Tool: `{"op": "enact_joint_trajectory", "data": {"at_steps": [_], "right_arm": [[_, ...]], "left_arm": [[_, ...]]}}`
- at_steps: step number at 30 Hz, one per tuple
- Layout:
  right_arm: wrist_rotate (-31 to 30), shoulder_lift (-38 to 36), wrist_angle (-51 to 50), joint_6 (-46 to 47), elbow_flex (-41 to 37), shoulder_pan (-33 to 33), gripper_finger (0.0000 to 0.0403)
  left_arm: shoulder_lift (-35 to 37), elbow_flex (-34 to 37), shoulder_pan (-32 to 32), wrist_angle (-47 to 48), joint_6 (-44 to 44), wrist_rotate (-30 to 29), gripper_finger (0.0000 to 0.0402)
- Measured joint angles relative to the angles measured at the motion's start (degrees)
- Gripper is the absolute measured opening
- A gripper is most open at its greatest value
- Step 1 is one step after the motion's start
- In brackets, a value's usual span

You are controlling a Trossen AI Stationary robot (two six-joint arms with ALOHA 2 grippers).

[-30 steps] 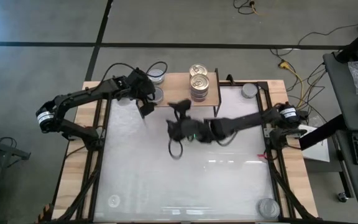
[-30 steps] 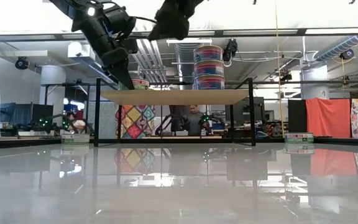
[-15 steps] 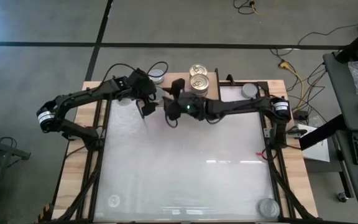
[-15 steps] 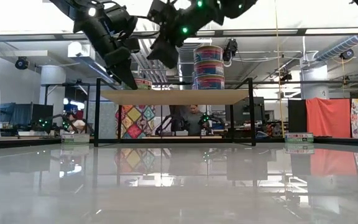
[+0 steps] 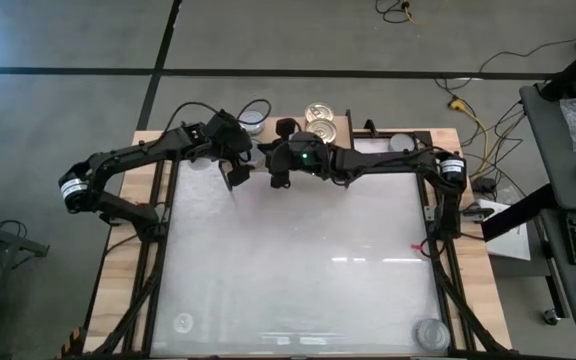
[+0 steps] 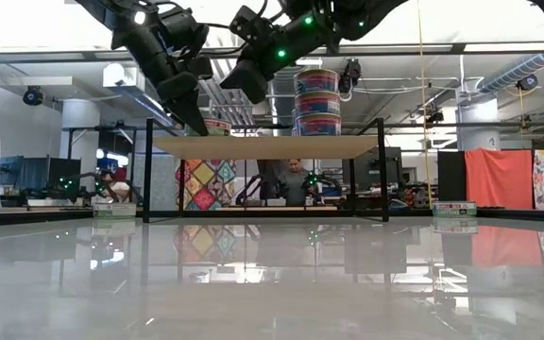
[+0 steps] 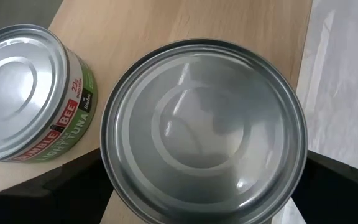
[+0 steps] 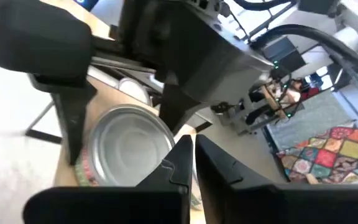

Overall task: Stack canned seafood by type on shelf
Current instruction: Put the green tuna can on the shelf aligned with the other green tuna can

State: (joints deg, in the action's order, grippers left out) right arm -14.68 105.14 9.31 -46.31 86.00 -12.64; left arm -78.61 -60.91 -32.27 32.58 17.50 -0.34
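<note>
The shelf [image 5: 343, 140] stands at the table's far edge. A stack of gold-lidded canned seafood [image 6: 317, 99] rises on its right half. A silver-lidded can [image 7: 204, 130] sits on the shelf's left end. My left gripper [image 5: 240, 165] is open, one finger on either side of that can, and I see no touch. A second silver can with a green label [image 7: 23, 99] stands just beyond it. My right gripper [image 8: 191, 146] is shut and empty. It hovers above the shelf [image 6: 244, 85], pointing at the left gripper's can.
A lone silver can [image 5: 400, 145] stands at the table's far right. Another can [image 5: 430, 332] lies near the near right corner. The white tabletop [image 5: 298, 270] in front of the shelf is free room. Both arms crowd the shelf's left half.
My right gripper has swung from over the table's middle toward the far edge. It now stands over the shelf's left half, beside my left gripper, and its fingers have come together. The cans have stayed where they were.
</note>
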Motion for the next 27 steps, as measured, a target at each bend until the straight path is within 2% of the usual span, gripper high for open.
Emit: {"op": "enact_joint_trajectory", "data": {"at_steps": [9, 14, 16, 19, 23, 27], "right_arm": [[0.3, 0.0, -1.4, -1.7, 0.0, 1.5, 0.0009], [3.5, 3.3, 3.9, -1.7, 0.0, 2.1, 0.0009], [-0.2, 4.9, 7.4, 0.6, 0.0, 2.6, 0.0009], [-8.4, 6.8, 6.1, 5.6, 2.6, 3.9, 0.0009], [-14.1, 8.8, -4.4, 10.7, 8.8, 6.2, 0.0009], [-17.6, 13.0, -13.3, 11.3, 15.7, 7.3, 0.0009]], "left_arm": [[0.0, 0.0, 0.0, 0.2, -1.1, -0.4, 0.04], [-0.2, -0.1, 0.0, 0.3, -1.2, -0.4, 0.04], [-0.2, -0.1, 0.0, 0.3, -1.0, -0.4, 0.04], [-0.2, -0.1, 0.0, 0.3, -1.0, -0.4, 0.04], [-0.2, -0.1, 0.0, 0.3, -0.6, -0.4, 0.04], [-0.2, -0.1, 0.0, 0.3, -0.1, -0.5, 0.04]]}}
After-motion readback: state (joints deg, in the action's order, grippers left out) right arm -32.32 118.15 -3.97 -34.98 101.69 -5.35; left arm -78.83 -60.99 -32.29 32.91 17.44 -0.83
